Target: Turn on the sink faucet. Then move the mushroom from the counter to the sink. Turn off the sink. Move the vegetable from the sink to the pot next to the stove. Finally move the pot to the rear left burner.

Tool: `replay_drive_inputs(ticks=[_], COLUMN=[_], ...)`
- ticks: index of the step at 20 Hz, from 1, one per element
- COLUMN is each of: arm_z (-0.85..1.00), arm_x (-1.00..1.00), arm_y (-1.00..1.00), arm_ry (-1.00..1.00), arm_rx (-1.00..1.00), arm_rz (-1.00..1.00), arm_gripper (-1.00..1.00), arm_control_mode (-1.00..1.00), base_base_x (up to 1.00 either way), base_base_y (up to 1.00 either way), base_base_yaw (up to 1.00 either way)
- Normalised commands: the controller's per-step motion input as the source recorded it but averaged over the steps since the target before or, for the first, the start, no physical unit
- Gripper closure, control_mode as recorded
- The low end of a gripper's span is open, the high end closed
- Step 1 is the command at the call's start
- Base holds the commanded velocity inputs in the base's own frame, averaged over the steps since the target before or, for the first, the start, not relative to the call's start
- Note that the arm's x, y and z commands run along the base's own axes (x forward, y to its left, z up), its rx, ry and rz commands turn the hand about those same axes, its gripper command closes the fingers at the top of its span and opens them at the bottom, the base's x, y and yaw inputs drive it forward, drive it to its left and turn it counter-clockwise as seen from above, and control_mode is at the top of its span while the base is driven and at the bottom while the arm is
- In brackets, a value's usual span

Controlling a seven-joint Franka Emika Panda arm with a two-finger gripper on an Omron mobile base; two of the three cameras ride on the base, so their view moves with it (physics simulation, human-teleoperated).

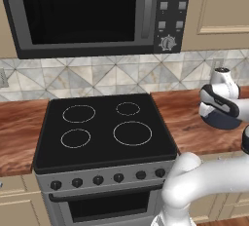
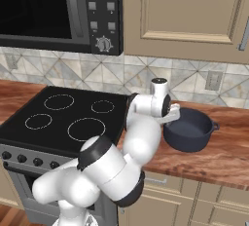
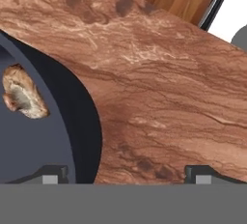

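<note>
A dark pot stands on the wooden counter just right of the stove. The mushroom, brown and pale, lies inside the pot. My gripper is open and hangs low over the pot's rim on the side nearest the stove. One fingertip is over the pot's inside and the other over the counter. In the left base view my hand covers most of the pot. The rear left burner is bare. The sink and faucet are out of view.
A microwave hangs above the stove, with wall cabinets to its right. A tiled backsplash with an outlet runs behind the counter. My own arm crosses the counter's front edge between stove and pot.
</note>
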Motion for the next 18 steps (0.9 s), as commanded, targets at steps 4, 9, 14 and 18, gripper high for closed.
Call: replay_drive_inputs(ticks=[4, 9, 14, 18], arm_z=[-0.07, -0.11, -0.02, 0.00], arm_x=[0.00, 0.00, 0.00, 0.00], arm_y=[-0.36, -0.36, -0.31, -0.21], arm_ry=[-0.06, -0.03, -0.07, -0.07], arm_rx=[0.03, 0.02, 0.01, 0.00], arm_rz=[0.13, 0.11, 0.10, 0.08], arm_gripper=[-1.00, -1.00, -1.00, -1.00], arm_control_mode=[-1.00, -1.00, -1.00, -1.00], base_base_x=[0.00, 0.00, 0.00, 0.00], base_base_y=[0.00, 0.00, 0.00, 0.00], base_base_yaw=[0.00, 0.00, 0.00, 0.00])
